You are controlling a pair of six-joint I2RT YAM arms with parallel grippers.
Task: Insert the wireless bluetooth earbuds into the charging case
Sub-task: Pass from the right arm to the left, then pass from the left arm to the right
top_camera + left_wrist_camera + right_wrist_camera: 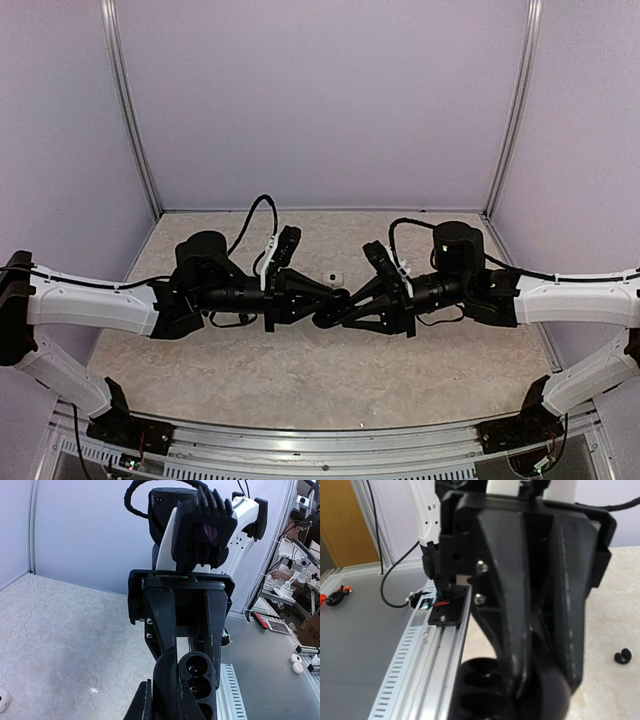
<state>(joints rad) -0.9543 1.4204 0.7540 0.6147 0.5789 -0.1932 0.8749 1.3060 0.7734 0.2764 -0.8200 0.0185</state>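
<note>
The black charging case (333,309) is held open above the table between both grippers. In the left wrist view its base (199,676) shows dark round wells. The top well has a glossy glint, and I cannot tell whether a bud sits in it. My left gripper (322,311) is shut on the rounded lid (169,680). My right gripper (347,304) comes from the opposite side, with its fingers (215,630) on either side of the base. A tiny black curled earbud (622,656) lies on the table. The other earbud is not clearly seen.
A small white pebble-shaped case (333,277) lies on the marble tabletop (250,370) just behind the grippers, and shows at the edge of the left wrist view (2,700). A metal rail (320,440) runs along the near table edge. Frame posts stand at the back corners.
</note>
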